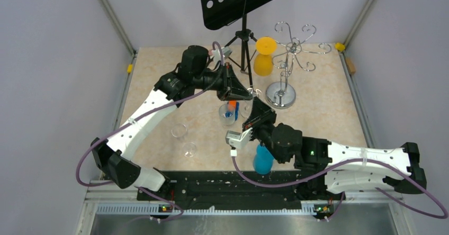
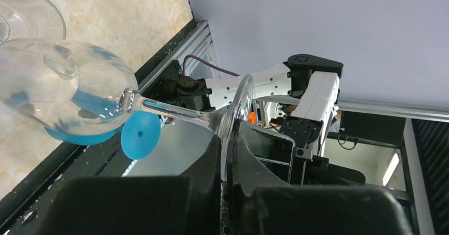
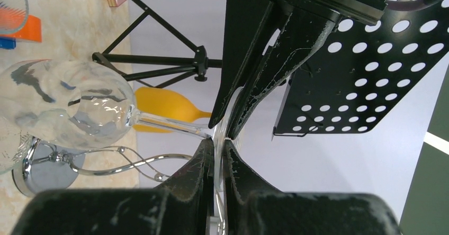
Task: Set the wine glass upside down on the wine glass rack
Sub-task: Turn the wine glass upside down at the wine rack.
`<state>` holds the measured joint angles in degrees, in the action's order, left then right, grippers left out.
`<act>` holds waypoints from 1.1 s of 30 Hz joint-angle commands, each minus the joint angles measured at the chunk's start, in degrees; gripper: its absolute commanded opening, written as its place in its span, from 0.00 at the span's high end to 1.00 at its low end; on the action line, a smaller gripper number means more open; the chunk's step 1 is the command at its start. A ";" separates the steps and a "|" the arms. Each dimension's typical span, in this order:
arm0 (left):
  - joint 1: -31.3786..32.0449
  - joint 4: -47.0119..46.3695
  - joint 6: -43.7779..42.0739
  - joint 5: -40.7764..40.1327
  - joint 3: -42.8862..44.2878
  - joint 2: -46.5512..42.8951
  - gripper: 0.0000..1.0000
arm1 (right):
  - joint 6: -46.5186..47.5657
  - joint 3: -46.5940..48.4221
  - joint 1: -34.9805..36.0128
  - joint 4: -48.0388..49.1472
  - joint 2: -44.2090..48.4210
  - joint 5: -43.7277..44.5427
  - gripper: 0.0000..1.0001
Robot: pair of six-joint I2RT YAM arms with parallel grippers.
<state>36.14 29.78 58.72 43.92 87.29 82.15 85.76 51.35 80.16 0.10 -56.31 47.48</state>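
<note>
A clear wine glass [image 1: 253,93] is held in the air, upside down, between both grippers. In the left wrist view its bowl [image 2: 53,81] points left and my left gripper [image 2: 227,139] is shut on the rim of its round foot. In the right wrist view my right gripper [image 3: 218,142] is shut on the same foot from below, with the left gripper's fingers [image 3: 249,60] on it from above. From above, the left gripper [image 1: 244,93] and right gripper [image 1: 254,105] meet tip to tip. The chrome wine glass rack [image 1: 288,60] stands just right of them.
A yellow wine glass [image 1: 263,57] hangs upside down on the rack's left side. A black music stand [image 1: 243,2] stands at the back. A blue wine glass [image 1: 262,160] stands by the right arm. A clear wine glass and a cup of small items [image 1: 227,113] are on the table.
</note>
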 commanded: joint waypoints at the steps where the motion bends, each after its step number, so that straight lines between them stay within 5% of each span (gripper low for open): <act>1: 0.68 0.04 -0.80 0.29 1.94 0.82 1.00 | -0.13 0.94 0.71 4.21 0.84 0.70 1.00; 9: 0.63 -0.44 -0.71 -0.37 1.93 0.74 1.00 | -0.56 0.55 0.70 4.34 0.59 1.24 0.99; 14: 0.65 -0.69 -0.96 -1.92 1.90 0.26 1.00 | -1.74 0.99 0.78 4.35 0.30 1.12 0.55; 22: 0.56 -0.52 -2.18 -4.98 1.88 -0.81 1.00 | -10.84 5.12 0.75 -1.96 -1.15 -0.65 0.15; 33: 0.40 -2.09 -5.81 -13.12 1.23 -5.21 1.00 | -28.58 13.51 0.71 -13.74 -3.54 -8.22 0.08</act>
<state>36.53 31.64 55.35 33.91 87.37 81.56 65.21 60.99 80.16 -10.72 -59.64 43.03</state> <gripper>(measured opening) 0.042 0.908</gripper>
